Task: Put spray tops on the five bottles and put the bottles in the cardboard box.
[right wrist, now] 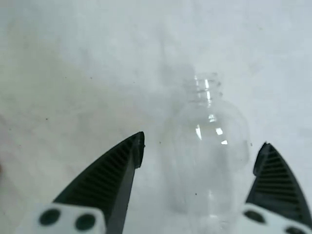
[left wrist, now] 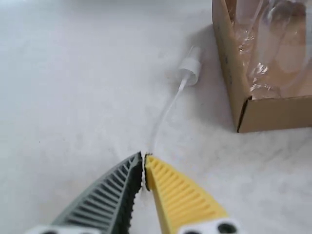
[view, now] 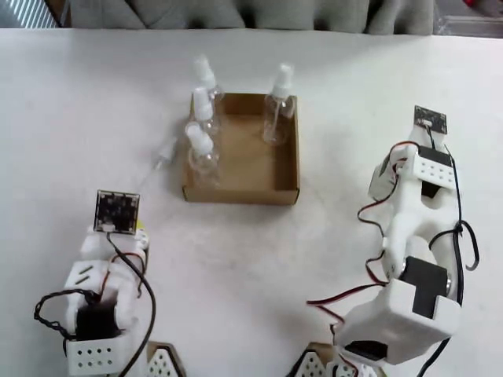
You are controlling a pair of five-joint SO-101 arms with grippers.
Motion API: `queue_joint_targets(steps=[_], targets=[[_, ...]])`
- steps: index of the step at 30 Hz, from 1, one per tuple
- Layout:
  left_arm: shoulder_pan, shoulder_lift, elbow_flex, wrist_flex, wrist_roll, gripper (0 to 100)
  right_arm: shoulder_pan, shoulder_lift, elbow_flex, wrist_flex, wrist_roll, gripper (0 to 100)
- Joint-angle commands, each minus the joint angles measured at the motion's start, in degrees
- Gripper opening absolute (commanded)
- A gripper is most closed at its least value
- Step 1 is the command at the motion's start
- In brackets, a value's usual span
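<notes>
Currently we count four capped bottles (view: 200,145) standing inside the cardboard box (view: 244,192): three along its left wall, one at its far right corner. A loose spray top (left wrist: 189,73) lies on the table (view: 78,94) just outside the box's left wall. Its thin tube (left wrist: 168,109) trails away from the box toward the left gripper (left wrist: 144,163), fingers (left wrist: 180,195) pressed together, tips just short of the tube's end. Well right of the box, the right gripper (right wrist: 202,144) is spread wide around an uncapped bottle (right wrist: 209,122), gaps on both sides.
</notes>
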State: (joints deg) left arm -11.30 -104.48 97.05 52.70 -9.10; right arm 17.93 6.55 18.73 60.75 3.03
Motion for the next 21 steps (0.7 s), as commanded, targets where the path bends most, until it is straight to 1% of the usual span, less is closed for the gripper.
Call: queue_joint_targets(steps=[1,3,10,15,21], targets=[[0.7,-0.3,0.0,0.2,-0.4,2,-0.3,-0.3,-2.5,0.3,1.3,32.0],[0.7,-0.3,0.0,0.2,-0.4,2,-0.3,-0.2,-2.4,0.2,3.0,32.0],[0.7,-0.3,0.0,0.3,-0.4,2,0.0,5.1,-6.2,0.8,3.1,32.0],[0.7,-0.3,0.0,0.3,-0.4,2,0.0,9.2,-10.6,4.3,3.4,32.0],[0.7,-0.3,0.0,0.3,-0.4,2,-0.1,9.8,-11.3,4.7,3.4,32.0]])
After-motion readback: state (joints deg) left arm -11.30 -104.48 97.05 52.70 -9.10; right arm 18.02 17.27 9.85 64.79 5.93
